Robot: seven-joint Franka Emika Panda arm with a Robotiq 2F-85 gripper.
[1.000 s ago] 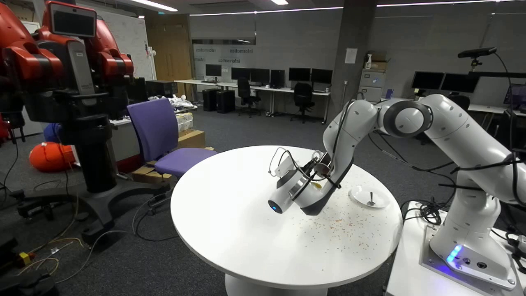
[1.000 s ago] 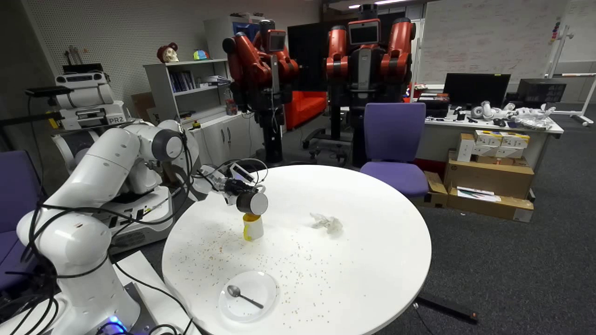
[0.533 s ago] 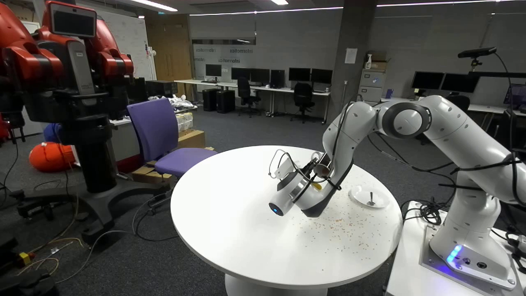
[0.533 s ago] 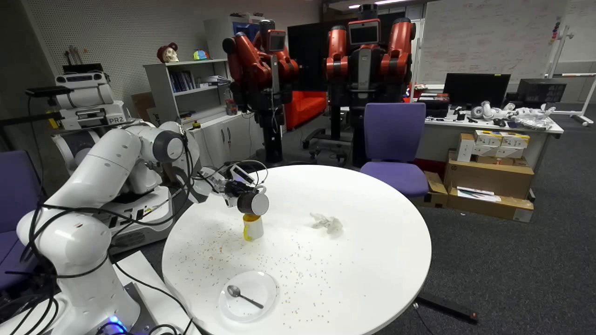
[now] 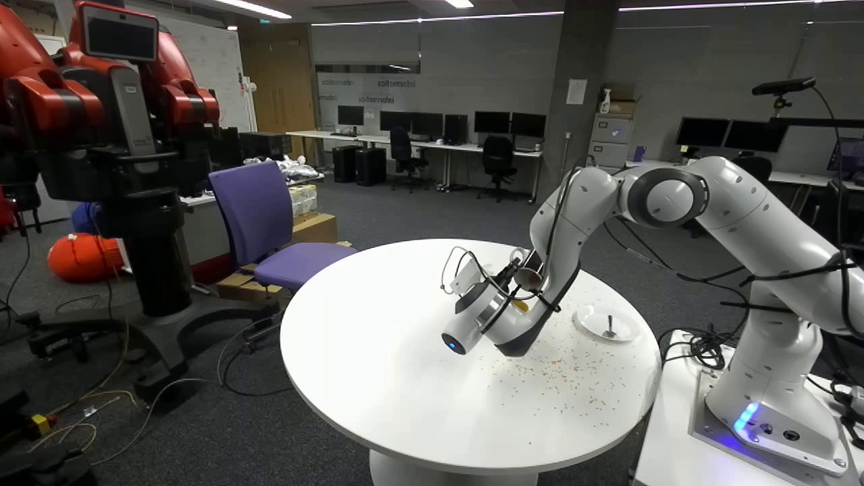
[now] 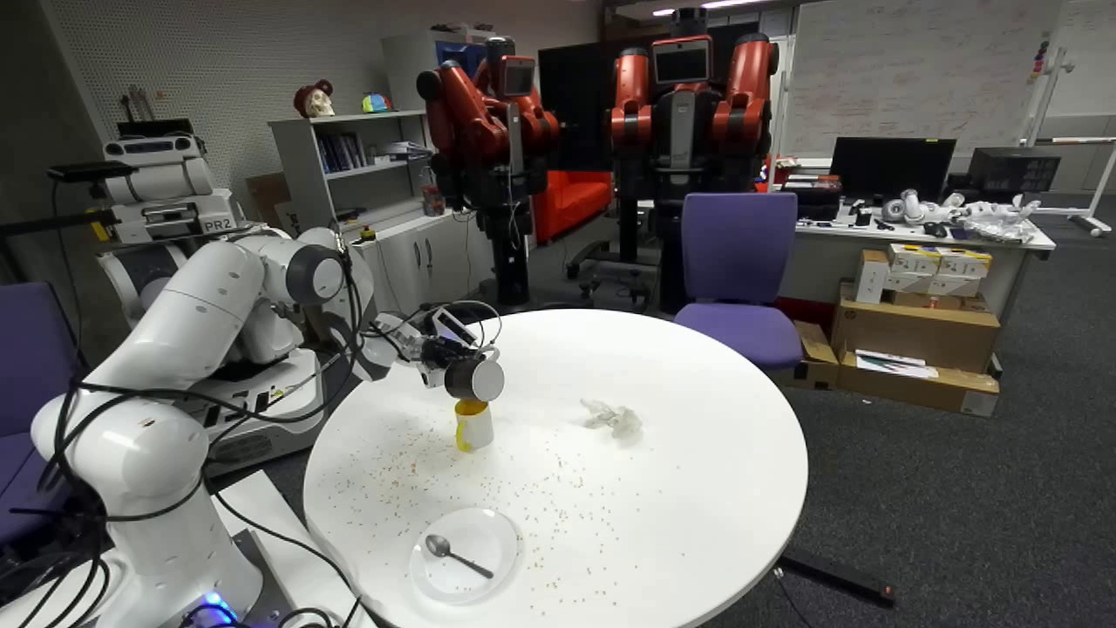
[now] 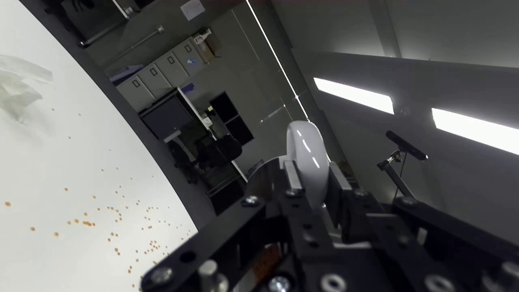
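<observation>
Holding dark mug (image 6: 473, 380) with jaws clamped on its white handle (image 7: 309, 160), tipped onto its side just above upright yellow-and-white cup (image 6: 475, 429); cannot tell whether touching the cup. Noting orange-brown bits (image 7: 88, 223) strewn over white table (image 6: 715, 453) around the cup; in an exterior view, also white plate (image 6: 438, 583) with metal spoon (image 6: 462, 558) lying on it, nearer the camera than the cup, and crumpled translucent wrap (image 6: 613, 420) to the right of the cup. Seeing purple chair (image 6: 739, 257) beyond the cup and to its right, with red two-armed robot (image 6: 684, 131) even farther from the cup.
</observation>
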